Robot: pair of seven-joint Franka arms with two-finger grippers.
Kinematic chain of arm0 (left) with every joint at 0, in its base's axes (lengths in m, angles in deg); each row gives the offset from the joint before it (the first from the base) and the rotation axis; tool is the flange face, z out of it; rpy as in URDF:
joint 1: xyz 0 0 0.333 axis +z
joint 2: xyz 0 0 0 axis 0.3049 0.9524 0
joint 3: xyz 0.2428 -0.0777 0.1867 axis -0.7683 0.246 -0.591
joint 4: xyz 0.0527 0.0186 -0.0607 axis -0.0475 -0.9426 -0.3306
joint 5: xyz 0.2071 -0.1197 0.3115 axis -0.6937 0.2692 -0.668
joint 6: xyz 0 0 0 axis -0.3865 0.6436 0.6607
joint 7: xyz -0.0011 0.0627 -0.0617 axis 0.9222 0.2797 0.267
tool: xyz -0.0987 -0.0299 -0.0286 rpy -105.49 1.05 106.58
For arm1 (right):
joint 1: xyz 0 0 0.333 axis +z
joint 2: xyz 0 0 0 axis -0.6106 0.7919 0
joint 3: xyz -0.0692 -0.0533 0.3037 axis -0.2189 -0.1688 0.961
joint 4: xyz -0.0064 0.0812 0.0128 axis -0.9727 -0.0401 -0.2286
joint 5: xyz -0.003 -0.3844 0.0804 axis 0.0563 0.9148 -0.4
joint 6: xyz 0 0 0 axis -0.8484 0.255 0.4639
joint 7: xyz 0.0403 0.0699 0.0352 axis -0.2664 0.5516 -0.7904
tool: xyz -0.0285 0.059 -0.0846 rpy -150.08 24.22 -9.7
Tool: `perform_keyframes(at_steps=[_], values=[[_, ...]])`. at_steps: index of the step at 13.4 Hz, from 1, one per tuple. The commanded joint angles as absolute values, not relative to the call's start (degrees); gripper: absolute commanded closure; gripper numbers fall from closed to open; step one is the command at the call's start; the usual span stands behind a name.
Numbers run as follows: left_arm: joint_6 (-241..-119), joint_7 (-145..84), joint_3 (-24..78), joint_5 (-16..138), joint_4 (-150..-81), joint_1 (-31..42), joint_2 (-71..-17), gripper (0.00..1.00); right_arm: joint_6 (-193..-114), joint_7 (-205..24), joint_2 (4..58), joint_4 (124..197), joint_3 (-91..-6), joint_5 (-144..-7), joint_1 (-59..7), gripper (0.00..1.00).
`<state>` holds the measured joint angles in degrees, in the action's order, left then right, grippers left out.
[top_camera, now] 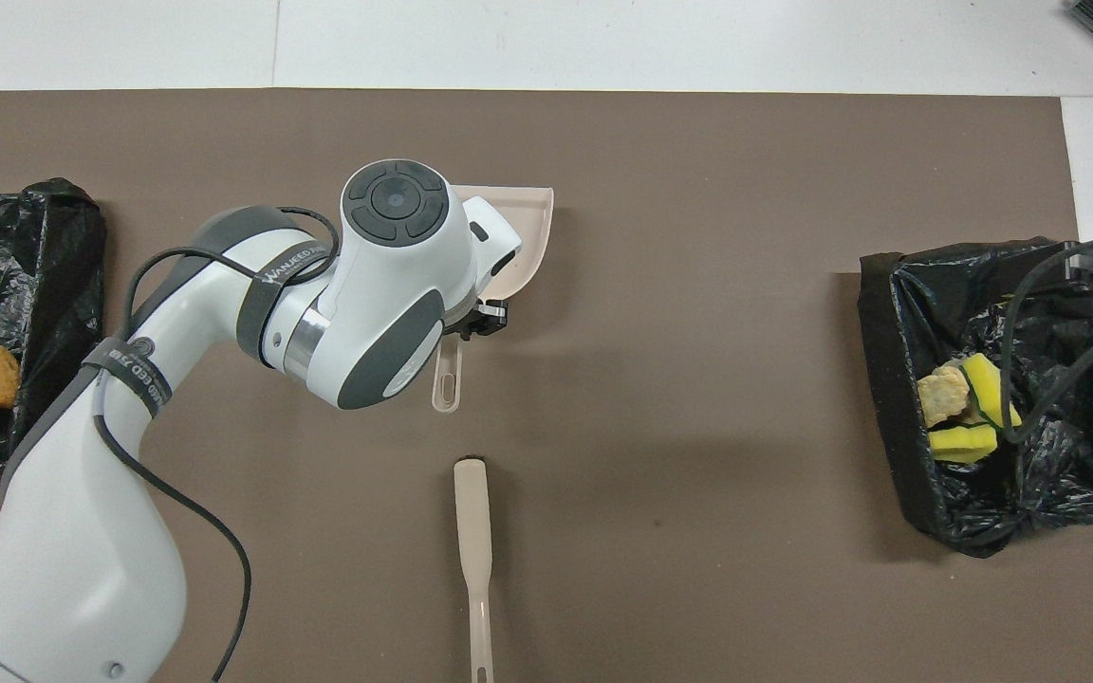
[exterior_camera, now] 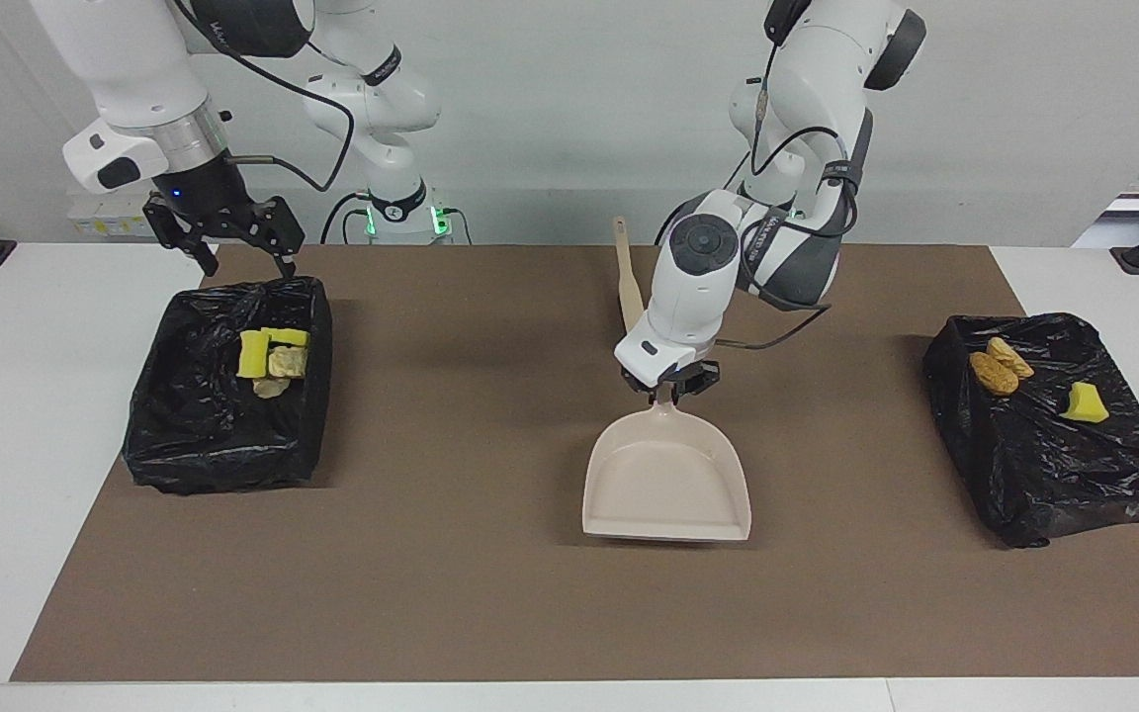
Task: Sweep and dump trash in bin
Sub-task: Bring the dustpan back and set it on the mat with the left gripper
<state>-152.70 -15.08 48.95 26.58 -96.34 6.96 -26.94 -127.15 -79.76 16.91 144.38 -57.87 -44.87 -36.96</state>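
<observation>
Trash is lying in two places. Yellow sponge chunks [exterior_camera: 255,353] and a pale pastry-like piece [exterior_camera: 285,363] are sitting inside the open black-lined bin [exterior_camera: 223,435] toward the right arm's end of the desk [exterior_camera: 16,415]. Two golden-brown pastry pieces [exterior_camera: 1000,366] and one yellow sponge chunk [exterior_camera: 1086,402] are resting on top of the black bag-covered bin [exterior_camera: 1044,465] toward the left arm's end.

The left tool [exterior_camera: 668,388] is clenching the handle of the beige dustpan [exterior_camera: 666,480], near the middle of the brown mat [exterior_camera: 490,593]. The pan's wide mouth is pointing away from the robots, and its handle is pointing toward them. No scraps are showing inside the pan.

The beige brush [exterior_camera: 628,282] is lying on the mat, nearer to the robots than the dustpan, with its black bristles at the end farther from the robots; the left arm is partly covering it in the facing view.

The right tool [exterior_camera: 245,259] is hanging released, fingers spread, over the open bin, and the right arm is waiting there.
</observation>
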Motion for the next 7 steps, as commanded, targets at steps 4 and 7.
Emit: perform_keyframes(at_steps=[4, 7], values=[[-152.69, -13.64, 48.45, 27.09, -96.99, 6.42, -26.00, 0.00, -127.37, -78.77, 15.96, 145.50, -57.99, -46.00, -36.93, 0.00], [-149.62, -14.51, 48.10, 27.09, -97.17, 7.11, -29.93, 0.00, -127.37, -78.77, 15.96, 145.50, -57.99, -46.00, -36.93, 0.00]])
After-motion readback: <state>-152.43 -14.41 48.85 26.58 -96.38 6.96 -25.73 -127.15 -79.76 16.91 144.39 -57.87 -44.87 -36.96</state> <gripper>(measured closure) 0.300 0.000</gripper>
